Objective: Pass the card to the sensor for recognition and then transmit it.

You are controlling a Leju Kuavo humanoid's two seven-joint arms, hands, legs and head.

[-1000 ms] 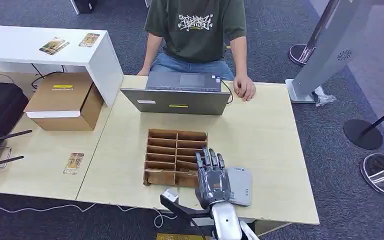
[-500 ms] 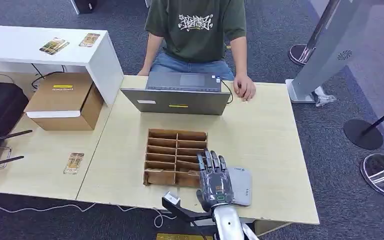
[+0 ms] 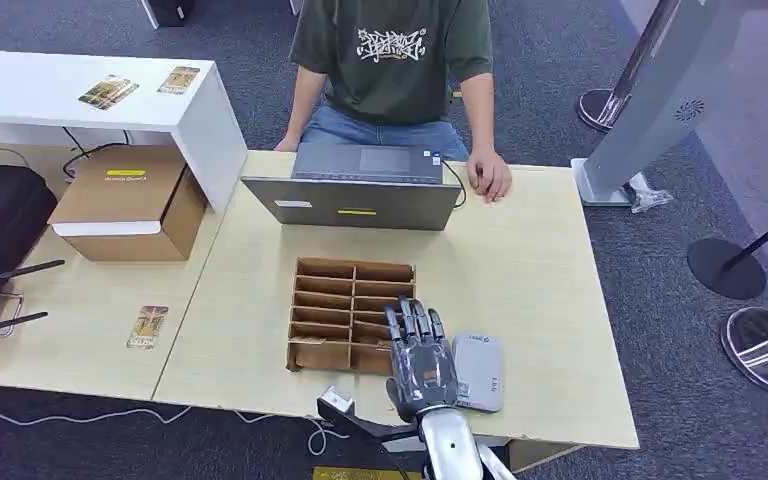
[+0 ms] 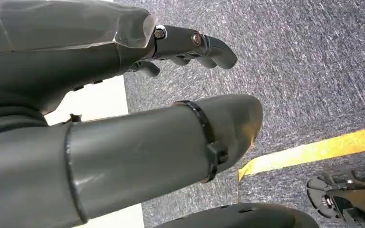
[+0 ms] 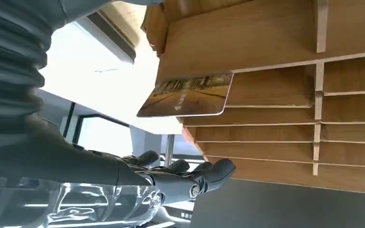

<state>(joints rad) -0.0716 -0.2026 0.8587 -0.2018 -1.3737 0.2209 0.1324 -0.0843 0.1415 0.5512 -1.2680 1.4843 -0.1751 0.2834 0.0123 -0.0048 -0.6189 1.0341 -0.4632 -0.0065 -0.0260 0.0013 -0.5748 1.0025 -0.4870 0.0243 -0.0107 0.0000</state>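
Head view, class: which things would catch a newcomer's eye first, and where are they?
The right hand hovers over the near edge of the wooden rack, mid-table, with a grey sensor beside it. In the right wrist view a card juts from a slot. A person sits behind a laptop.

The right hand (image 3: pixel 422 362) is dark grey with a glossy, faceted back and slim dark fingers (image 3: pixel 407 322), on a silver forearm (image 3: pixel 450 447). Seen close, the left hand (image 4: pixel 123 118) has a thick grey thumb (image 4: pixel 171 142) ringed by a black cable tie (image 4: pixel 209 142), and silver screws (image 4: pixel 160 33) at its darker fingers.
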